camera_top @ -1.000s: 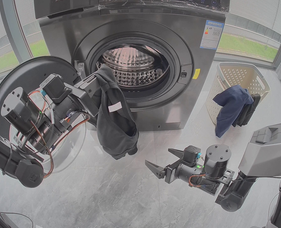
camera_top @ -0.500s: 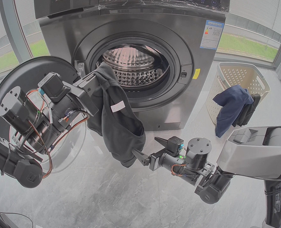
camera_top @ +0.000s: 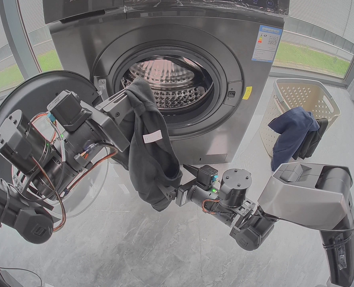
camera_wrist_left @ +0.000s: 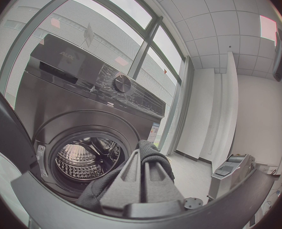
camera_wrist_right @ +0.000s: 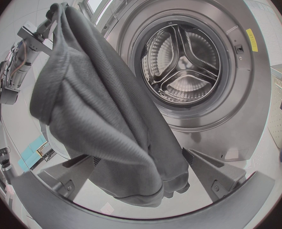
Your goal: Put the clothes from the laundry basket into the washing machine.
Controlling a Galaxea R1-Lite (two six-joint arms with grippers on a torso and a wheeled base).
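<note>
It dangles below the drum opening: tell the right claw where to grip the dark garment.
Take the dark garment by its bunched bottom fold from the robot's right: it hangs free, the left claw holds the top, the open right claw straddles it.

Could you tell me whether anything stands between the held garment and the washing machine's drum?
Nothing visible does. The door is swung open to the left, the drum opening is unobstructed, and the dark grey garment hangs from the left gripper before it. The right gripper, fingers open, flanks its lower end.
</note>
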